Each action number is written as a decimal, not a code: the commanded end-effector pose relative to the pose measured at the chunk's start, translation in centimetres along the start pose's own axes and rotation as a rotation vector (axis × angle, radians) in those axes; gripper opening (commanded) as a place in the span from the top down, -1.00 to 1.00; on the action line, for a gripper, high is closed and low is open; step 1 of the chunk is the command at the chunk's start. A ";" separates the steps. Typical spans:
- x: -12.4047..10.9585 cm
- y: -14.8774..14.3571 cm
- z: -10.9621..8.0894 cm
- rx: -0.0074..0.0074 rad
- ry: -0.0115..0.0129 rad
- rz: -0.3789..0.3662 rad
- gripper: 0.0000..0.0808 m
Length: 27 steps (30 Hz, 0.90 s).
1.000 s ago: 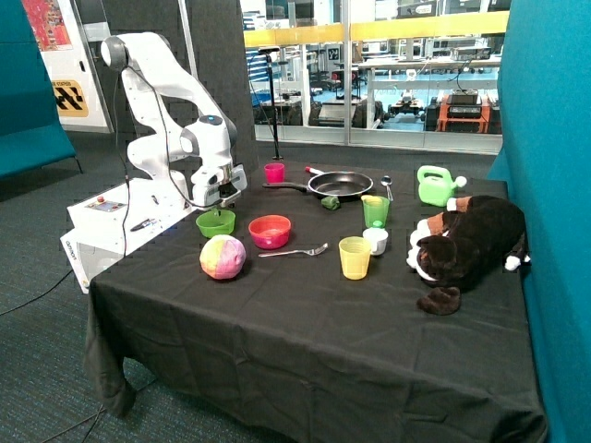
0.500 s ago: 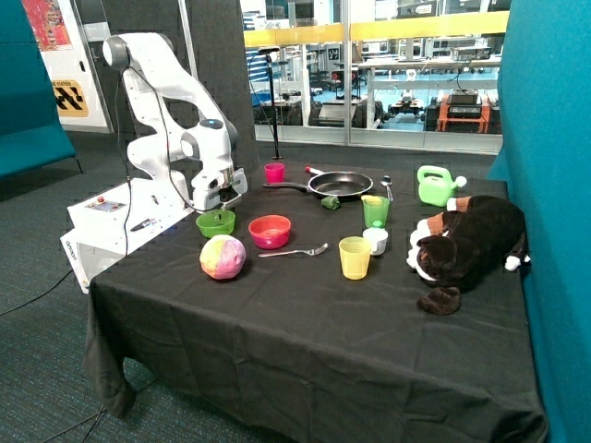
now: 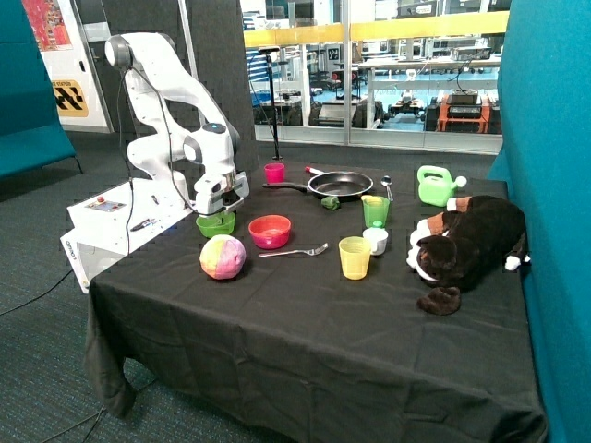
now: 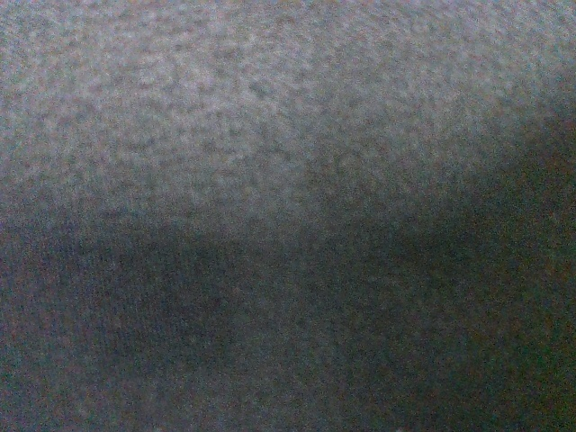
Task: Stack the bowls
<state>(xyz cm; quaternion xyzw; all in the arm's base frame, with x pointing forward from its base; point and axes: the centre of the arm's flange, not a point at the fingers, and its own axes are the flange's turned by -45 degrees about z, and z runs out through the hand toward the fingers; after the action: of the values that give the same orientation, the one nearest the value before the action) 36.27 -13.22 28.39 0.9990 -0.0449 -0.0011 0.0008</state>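
A lime green bowl sits near the table's edge beside the robot base. The gripper hangs right at the bowl's rim, covering its top. An orange-red bowl stands just beside the green one, apart from it. A small magenta cup sits farther back, near the pan handle. The wrist view is filled by black tablecloth alone.
A pastel ball lies in front of the green bowl, with a fork beside it. A yellow cup, green cup, black frying pan, green watering can and plush dog fill the other side.
The gripper has come down from above the green bowl until it meets the bowl's rim. The bowls have not moved.
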 end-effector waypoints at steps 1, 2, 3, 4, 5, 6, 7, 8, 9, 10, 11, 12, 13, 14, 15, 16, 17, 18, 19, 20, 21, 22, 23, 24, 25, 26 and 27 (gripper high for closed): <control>0.4 -0.3 0.4 0.0018 0.0021 -0.009 1.00; 0.4 -0.3 0.4 0.0018 0.0021 -0.010 1.00; 0.5 -0.4 0.4 0.0017 0.0021 -0.010 1.00; 0.5 -0.4 0.4 0.0017 0.0021 -0.011 1.00; 0.5 -0.4 0.4 0.0017 0.0021 -0.011 1.00; 0.5 -0.4 0.4 0.0017 0.0021 -0.013 1.00; 0.6 -0.4 0.4 0.0017 0.0021 -0.014 1.00; 0.6 -0.4 0.4 0.0017 0.0021 -0.016 1.00; 0.6 -0.4 0.3 0.0017 0.0021 -0.018 1.00; 0.7 -0.5 0.3 0.0017 0.0021 -0.019 1.00; 0.7 -0.5 0.3 0.0017 0.0021 -0.022 1.00; 0.7 -0.5 0.3 0.0017 0.0021 -0.022 1.00; 0.7 -0.5 0.3 0.0017 0.0021 -0.025 1.00; 0.7 -0.5 0.3 0.0017 0.0021 -0.025 1.00; 0.7 -0.6 0.3 0.0017 0.0021 -0.027 1.00; 0.7 -0.6 0.3 0.0017 0.0021 -0.029 1.00; 0.7 -0.6 0.3 0.0017 0.0021 -0.030 1.00; 0.6 -0.6 0.3 0.0017 0.0021 -0.031 1.00; 0.6 -0.6 0.2 0.0017 0.0021 -0.033 1.00; 0.6 -0.7 0.2 0.0017 0.0021 -0.034 1.00; 0.6 -0.7 0.1 0.0017 0.0021 -0.034 1.00; 0.6 -0.7 0.0 0.0017 0.0021 -0.036 1.00; 0.6 -0.7 -0.2 0.0017 0.0021 -0.037 1.00; 0.6 -0.7 -0.3 0.0017 0.0021 -0.038 1.00; 0.7 -0.7 -0.4 0.0017 0.0021 -0.040 1.00; 0.7 -0.7 -0.6 0.0017 0.0021 -0.042 1.00; 0.7 -0.7 -0.7 0.0017 0.0021 -0.042 1.00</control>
<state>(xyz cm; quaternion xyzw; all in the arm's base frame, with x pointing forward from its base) 37.03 -12.73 28.21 0.9996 -0.0297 0.0016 0.0013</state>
